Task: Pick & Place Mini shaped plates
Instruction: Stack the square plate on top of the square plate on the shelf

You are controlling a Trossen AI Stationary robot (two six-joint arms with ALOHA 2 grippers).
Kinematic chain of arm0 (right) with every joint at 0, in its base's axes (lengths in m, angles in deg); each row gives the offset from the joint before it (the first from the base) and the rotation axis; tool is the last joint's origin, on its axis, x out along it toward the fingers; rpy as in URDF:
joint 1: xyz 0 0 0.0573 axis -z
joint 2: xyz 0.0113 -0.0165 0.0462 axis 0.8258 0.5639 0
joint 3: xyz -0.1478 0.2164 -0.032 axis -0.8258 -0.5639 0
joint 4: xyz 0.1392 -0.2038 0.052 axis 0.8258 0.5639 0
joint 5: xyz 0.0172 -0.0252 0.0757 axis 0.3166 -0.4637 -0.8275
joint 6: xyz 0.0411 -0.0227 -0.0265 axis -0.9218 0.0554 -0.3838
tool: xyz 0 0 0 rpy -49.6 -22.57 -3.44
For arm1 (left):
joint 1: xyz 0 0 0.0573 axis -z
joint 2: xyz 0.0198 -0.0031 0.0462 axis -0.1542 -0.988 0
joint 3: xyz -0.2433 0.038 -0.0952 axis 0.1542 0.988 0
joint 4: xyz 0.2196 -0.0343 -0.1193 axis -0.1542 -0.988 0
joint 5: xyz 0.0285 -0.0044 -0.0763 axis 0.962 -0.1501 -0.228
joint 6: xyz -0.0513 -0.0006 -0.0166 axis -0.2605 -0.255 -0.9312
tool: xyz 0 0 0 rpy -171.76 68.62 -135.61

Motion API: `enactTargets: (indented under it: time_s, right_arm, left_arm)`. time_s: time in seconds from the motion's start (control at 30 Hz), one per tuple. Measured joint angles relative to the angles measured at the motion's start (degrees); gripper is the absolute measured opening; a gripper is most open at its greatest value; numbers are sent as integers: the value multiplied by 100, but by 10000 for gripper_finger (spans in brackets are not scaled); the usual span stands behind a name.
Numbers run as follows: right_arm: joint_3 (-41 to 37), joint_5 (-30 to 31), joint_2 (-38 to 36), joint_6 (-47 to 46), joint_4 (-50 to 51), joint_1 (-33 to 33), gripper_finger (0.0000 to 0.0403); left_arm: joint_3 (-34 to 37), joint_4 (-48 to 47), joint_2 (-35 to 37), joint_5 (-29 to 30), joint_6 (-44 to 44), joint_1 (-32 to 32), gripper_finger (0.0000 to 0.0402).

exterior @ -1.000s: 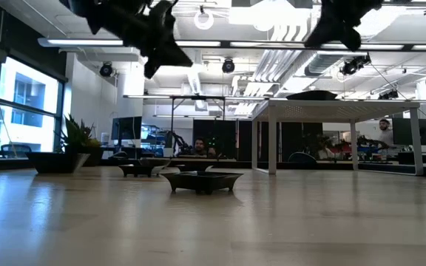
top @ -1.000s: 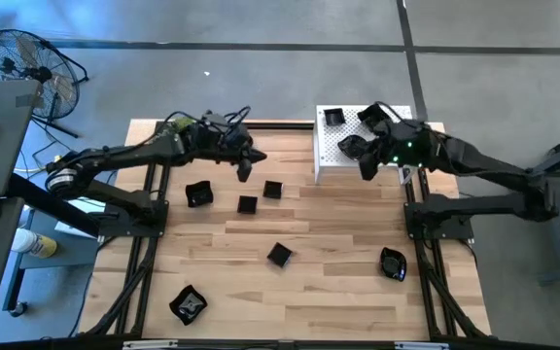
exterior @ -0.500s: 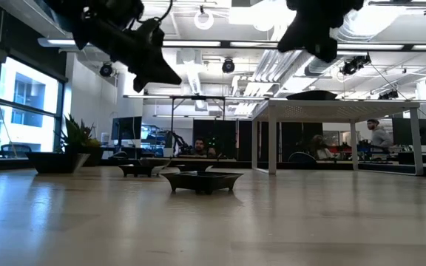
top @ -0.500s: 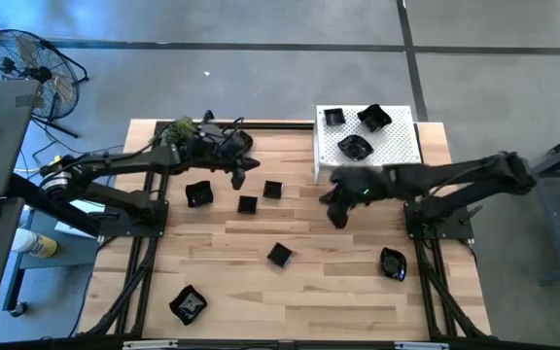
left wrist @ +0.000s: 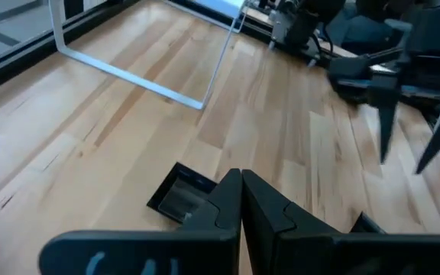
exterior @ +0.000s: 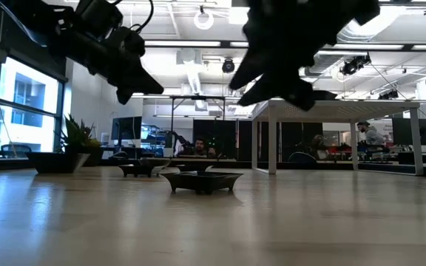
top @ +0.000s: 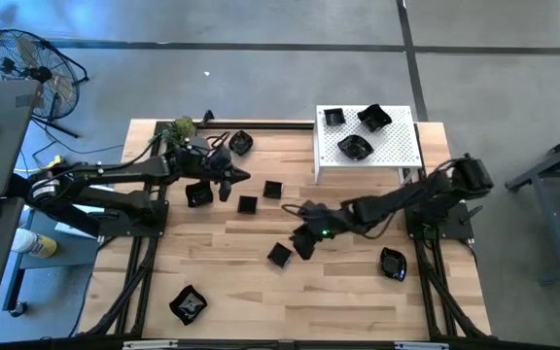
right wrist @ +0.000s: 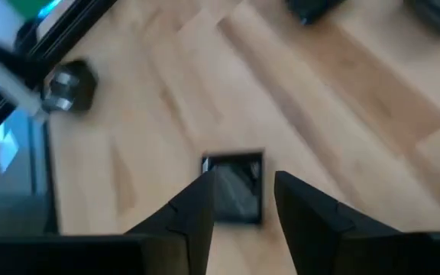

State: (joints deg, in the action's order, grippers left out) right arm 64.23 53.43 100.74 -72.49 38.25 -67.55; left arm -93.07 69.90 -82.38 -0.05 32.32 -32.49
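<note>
Nearest your edge of the wooden table (top: 338, 292) you've got a wavy black plate (top: 188, 304) at the front left and a round one (top: 393, 263) at the front right, both sitting alone. A bit further in, a square plate (top: 279, 255) lies mid-table, and your right gripper (top: 302, 240) hangs just beside it with its fingers (right wrist: 193, 210) parted and nothing between them; the wrist camera looks straight down at that square plate (right wrist: 234, 187) in the gap.

Past that, three more plates sit in a loose row: (top: 248, 205), (top: 272, 190), and (top: 198, 194). Your left gripper (top: 227, 181) is up over that row with its fingers (left wrist: 235, 206) pressed together, holding nothing.

At the back, one plate (top: 240, 143) rests near the green leafy ball (top: 180, 127), and the white perforated stand (top: 397, 148) at the far right carries three plates: (top: 333, 118), (top: 373, 118), (top: 355, 148).
</note>
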Motion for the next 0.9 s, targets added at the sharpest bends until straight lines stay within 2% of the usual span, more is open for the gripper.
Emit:
enactTargets:
  time_s: [0.33,0.5,0.77,0.9]
  right_arm:
    - [2,1415,676,-722,-1086,833,134]
    - [2,2112,903,-1348,-1178,1074,134]
    - [30,2182,1342,-1650,-1613,1239,134]
    - [351,2202,1622,-1783,-1194,1237,134]
  left_arm:
    - [4,-184,223,8,50,0,0]
    - [4,-288,238,146,46,0,0]
    - [4,-267,238,262,147,0,0]
    - [4,-271,238,260,148,0,0]
